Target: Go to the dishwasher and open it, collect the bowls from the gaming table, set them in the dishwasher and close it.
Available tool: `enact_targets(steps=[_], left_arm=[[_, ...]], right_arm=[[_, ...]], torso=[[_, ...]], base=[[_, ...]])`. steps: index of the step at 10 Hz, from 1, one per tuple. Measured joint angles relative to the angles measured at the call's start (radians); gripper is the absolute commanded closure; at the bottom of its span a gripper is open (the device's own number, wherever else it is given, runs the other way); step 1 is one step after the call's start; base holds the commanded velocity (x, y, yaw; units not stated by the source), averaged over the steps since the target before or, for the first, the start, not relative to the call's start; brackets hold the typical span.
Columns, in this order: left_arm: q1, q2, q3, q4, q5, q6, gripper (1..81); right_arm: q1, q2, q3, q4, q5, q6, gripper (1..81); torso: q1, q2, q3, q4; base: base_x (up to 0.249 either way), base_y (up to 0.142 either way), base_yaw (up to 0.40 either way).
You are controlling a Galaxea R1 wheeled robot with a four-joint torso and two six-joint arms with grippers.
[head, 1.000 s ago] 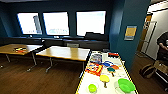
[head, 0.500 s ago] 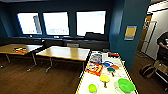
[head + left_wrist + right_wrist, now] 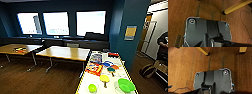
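The gaming table (image 3: pixel 86 81) runs away from me at the lower right of the head view, white-topped with a yellow edge. On its near end sit two bowls: a wide, shallow green bowl (image 3: pixel 126 85) toward the right edge and a smaller lime bowl (image 3: pixel 92 87) to its left. A yellow round paddle (image 3: pixel 104 79) lies between them. Board games (image 3: pixel 94 68) and more paddles cover the table farther back. The dishwasher is out of view. Both wrist views look down at brown carpet.
Two wooden-topped desks (image 3: pixel 65 53) (image 3: pixel 18 48) stand to the left, with open brown carpet before them. A blue pillar (image 3: pixel 130 32) rises behind the gaming table. A person (image 3: pixel 163 43) stands at the far right. Yellow table legs (image 3: pixel 235 7) (image 3: pixel 204 50) show above the carpet.
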Motion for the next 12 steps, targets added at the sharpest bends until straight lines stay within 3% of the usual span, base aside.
enact_targets(steps=[3,7,12], left_arm=[[-0.014,-0.017,0.028,0.0,-0.003,0.0,1.0],[-0.017,-0.005,0.028,0.0,-0.004,0.0,1.0],[-0.029,0.01,0.027,0.0,-0.008,0.0,1.0]], right_arm=[[0.072,-0.172,0.185,0.006,-0.001,0.013,1.0],[0.218,-0.352,0.338,0.011,-0.009,0.055,1.0],[0.403,-0.424,0.385,0.012,-0.092,0.146,1.0]], torso=[[0.0,0.0,-0.003,0.0],[0.0,0.0,-0.063,0.0],[0.001,0.002,-0.136,0.0]], base=[[0.0,0.0,0.0],[0.0,0.0,0.0],[0.0,0.0,0.0]])
